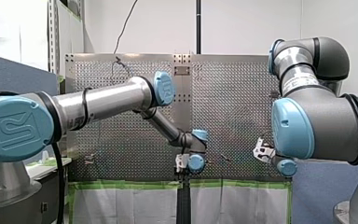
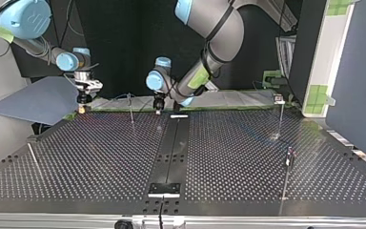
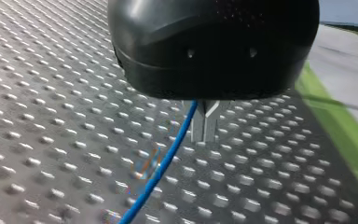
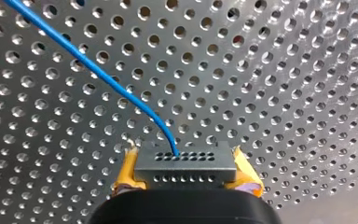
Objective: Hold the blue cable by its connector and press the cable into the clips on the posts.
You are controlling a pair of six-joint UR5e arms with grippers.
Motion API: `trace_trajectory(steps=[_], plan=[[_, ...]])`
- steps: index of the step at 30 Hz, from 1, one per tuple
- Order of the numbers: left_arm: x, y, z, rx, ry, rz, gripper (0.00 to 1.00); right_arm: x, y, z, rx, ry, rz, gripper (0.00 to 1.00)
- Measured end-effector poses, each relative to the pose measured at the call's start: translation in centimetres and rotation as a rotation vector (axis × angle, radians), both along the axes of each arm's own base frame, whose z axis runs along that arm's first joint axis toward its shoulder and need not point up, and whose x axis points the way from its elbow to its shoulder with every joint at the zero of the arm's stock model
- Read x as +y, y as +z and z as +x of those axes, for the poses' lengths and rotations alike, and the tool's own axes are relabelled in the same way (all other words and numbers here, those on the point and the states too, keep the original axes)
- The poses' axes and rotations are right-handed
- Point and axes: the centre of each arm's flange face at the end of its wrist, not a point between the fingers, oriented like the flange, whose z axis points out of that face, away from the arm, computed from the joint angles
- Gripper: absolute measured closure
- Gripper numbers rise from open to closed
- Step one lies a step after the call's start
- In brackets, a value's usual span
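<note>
My right fingers (image 4: 129, 173), yellow-padded, pinch the grey perforated rectangular connector (image 4: 185, 168) of the thin blue cable (image 4: 98, 70) over the perforated metal bench (image 4: 284, 93). My left fingers (image 3: 198, 128), bare metal, are pressed together, with the cable just beside them.

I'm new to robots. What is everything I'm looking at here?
Table: one, silvery, perforated, under both arms.
Strip: one, black, down the table's middle.
Posts: at least three, thin metal, standing on the table.
Blue cable: one, blue, leading from the connector over the table.
Connector: one, grey, in my right gripper.
My left gripper: one, black, metal fingers together beside the cable.
My right gripper: one, yellow pads, shut on the connector.
</note>
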Motion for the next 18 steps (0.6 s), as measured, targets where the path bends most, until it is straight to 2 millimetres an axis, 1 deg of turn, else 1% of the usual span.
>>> trace_trajectory(steps=[2,6,13,18], plan=[[0.3,-0.8,-0.2,0.015,0.001,0.012,1.0,-0.3,0.1,-0.1,-0.002,-0.003,-0.004,1.0],[0.5,-1.2,-0.2,0.025,0.0,0.02,1.0,-0.8,0.4,-0.5,-0.007,-0.008,-0.012,1.0],[0.4,-0.6,0.4,0.026,-0.002,0.021,1.0,-1.2,0.3,-1.0,-0.012,-0.023,-0.012,1.0],[0.4,0.0,1.0,0.021,0.003,0.017,1.0,-1.3,-0.9,-1.7,-0.013,-0.049,0.009,1.0]])
